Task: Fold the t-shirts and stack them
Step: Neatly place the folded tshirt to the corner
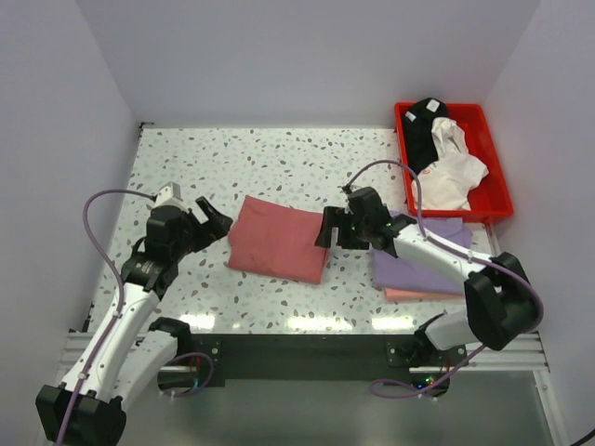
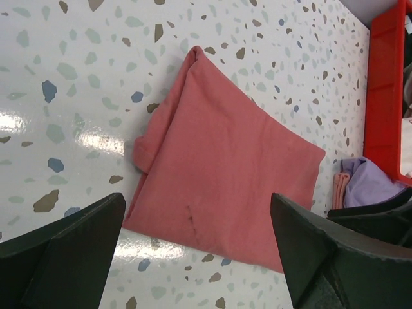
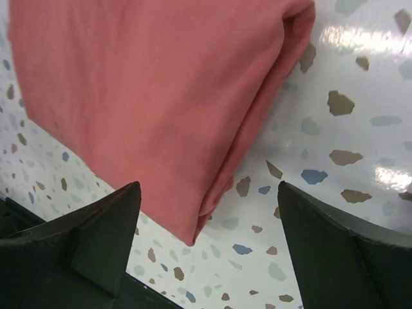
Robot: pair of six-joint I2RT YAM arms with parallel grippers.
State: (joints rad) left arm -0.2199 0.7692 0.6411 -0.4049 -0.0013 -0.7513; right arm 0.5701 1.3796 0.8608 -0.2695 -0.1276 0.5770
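Observation:
A dusty red t-shirt [image 1: 277,243] lies folded into a rectangle at the middle of the table, also seen in the left wrist view [image 2: 225,180] and the right wrist view [image 3: 154,103]. My left gripper [image 1: 216,221] hangs open just left of it, nothing between its jaws. At the shirt's right edge my right gripper [image 1: 327,229] is open and empty too. A folded lavender t-shirt [image 1: 423,260] lies on a pale pink one [image 1: 414,295] under my right arm. White [image 1: 451,172] and black [image 1: 426,135] t-shirts lie crumpled in the tray.
A red plastic tray [image 1: 497,181] stands at the back right corner. White walls close in the speckled table [image 1: 279,158] on three sides. The dark front rail [image 1: 297,348] runs between the arm bases.

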